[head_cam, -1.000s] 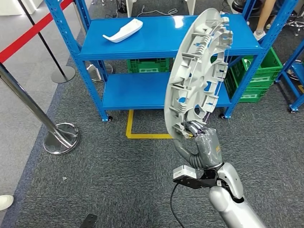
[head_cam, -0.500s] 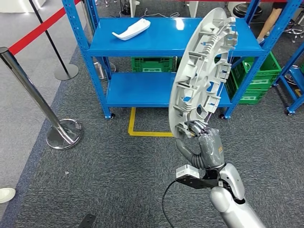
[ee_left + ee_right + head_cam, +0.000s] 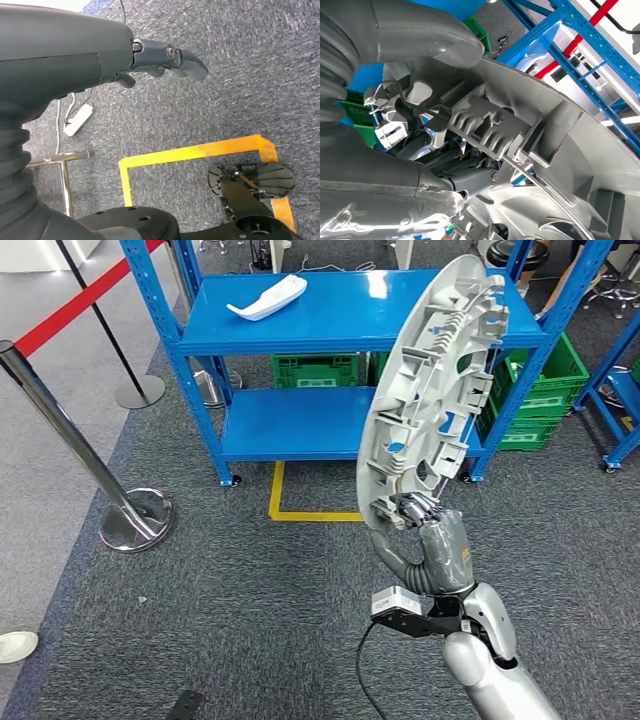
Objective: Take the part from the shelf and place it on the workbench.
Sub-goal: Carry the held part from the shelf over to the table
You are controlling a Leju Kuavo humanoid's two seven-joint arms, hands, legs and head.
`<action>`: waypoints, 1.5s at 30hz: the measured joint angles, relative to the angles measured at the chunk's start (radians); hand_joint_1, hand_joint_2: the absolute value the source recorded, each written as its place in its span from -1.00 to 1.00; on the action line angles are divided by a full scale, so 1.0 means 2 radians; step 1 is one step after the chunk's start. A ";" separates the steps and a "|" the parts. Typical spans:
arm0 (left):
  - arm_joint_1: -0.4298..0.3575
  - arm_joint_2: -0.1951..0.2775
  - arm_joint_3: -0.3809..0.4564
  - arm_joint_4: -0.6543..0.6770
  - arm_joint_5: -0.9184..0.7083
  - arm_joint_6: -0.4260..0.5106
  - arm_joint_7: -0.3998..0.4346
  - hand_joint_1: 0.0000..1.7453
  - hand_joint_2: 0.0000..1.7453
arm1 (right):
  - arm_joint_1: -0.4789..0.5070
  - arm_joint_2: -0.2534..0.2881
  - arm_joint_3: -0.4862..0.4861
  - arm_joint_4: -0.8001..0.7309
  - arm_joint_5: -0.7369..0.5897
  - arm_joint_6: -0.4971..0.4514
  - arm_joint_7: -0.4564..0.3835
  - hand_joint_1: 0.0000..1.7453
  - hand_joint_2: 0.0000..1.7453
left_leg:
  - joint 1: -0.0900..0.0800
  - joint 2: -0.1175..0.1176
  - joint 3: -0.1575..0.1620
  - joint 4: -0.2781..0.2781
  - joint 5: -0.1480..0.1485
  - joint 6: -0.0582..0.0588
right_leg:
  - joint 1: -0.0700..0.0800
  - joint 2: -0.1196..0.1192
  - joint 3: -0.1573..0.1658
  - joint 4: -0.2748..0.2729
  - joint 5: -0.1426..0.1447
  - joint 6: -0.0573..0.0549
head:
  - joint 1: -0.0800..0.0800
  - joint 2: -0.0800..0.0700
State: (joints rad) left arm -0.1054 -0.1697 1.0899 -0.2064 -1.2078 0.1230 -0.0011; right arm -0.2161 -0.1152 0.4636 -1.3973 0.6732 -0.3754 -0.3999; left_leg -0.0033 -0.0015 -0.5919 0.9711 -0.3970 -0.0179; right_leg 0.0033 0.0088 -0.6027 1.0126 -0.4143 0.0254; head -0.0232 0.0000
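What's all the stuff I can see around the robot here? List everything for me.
Wheel cover: one, light grey, round, held up on edge by the right hand, ribbed back facing the camera.
Small white part: one, white, on the top shelf of the rack.
Shelf rack: one, blue, two shelves, standing on the carpet ahead.
Crates: green, at least two, on the floor behind and beside the rack.
Barrier posts: two, silver and dark, round bases, with a red belt.
Floor tape: yellow, in front of the rack.
Carpet: grey.
Right hand: grips the wheel cover's lower rim.
Left hand: dark grey, hanging over the carpet, holding nothing.
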 joint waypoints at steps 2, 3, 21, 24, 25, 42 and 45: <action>0.000 0.000 0.000 0.000 0.000 0.000 0.000 -1.00 1.00 | 0.000 0.000 0.000 0.000 0.000 0.000 0.000 1.00 1.00 | -0.001 0.000 -0.003 0.001 0.001 0.003 | -0.002 -0.001 -0.001 -0.002 0.003 0.002 | 0.000 0.000; 0.000 0.000 0.000 0.000 0.000 0.000 0.000 -1.00 1.00 | 0.000 0.000 0.000 -0.001 0.001 0.000 0.000 1.00 1.00 | -0.001 0.000 -0.003 -0.002 0.003 0.006 | -0.002 -0.001 -0.001 -0.004 0.005 0.005 | 0.000 0.000; 0.003 0.000 0.000 0.000 0.000 0.000 -0.001 -1.00 1.00 | 0.006 0.000 -0.003 -0.006 0.000 -0.002 0.000 1.00 1.00 | 0.019 -0.033 -0.039 0.020 0.016 -0.022 | -0.021 0.009 0.011 0.023 -0.029 0.008 | -0.005 0.000; 0.001 0.000 0.000 0.000 0.000 0.000 -0.001 -1.00 1.00 | 0.007 0.000 -0.005 -0.008 0.001 -0.005 -0.001 1.00 1.00 | 0.015 -0.009 -0.077 0.110 -0.036 -0.020 | -0.017 -0.007 0.006 0.022 -0.025 0.000 | -0.010 0.000; 0.001 0.000 0.000 0.000 0.000 0.000 -0.001 -1.00 1.00 | 0.007 0.000 -0.005 -0.008 0.002 -0.006 -0.002 1.00 1.00 | 0.015 -0.008 -0.088 0.139 -0.048 -0.019 | -0.016 -0.013 0.005 0.022 -0.025 0.000 | -0.010 0.000; 0.000 -0.002 0.000 0.000 0.000 0.000 -0.001 -1.00 1.00 | 0.016 0.000 -0.009 -0.014 0.003 -0.007 -0.002 1.00 1.00 | 0.002 -0.025 -0.015 0.019 -0.004 0.015 | -0.007 -0.005 -0.053 0.151 -0.083 0.017 | -0.006 0.000; 0.001 -0.002 0.000 0.000 0.000 0.000 -0.001 -1.00 1.00 | 0.015 0.000 -0.010 -0.014 0.003 -0.007 -0.001 1.00 1.00 | 0.002 -0.046 -0.016 0.021 -0.003 0.012 | -0.008 0.015 -0.016 0.069 -0.036 0.012 | -0.005 0.000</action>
State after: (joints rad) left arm -0.1025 -0.1727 1.0891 -0.2071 -1.2081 0.1224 -0.0027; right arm -0.1866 -0.1152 0.4440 -1.4251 0.6783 -0.3895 -0.4024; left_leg 0.0000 -0.0927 -0.6242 1.0122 -0.4024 0.0058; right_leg -0.0127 0.0384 -0.6343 1.1500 -0.4869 0.0495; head -0.0341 0.0000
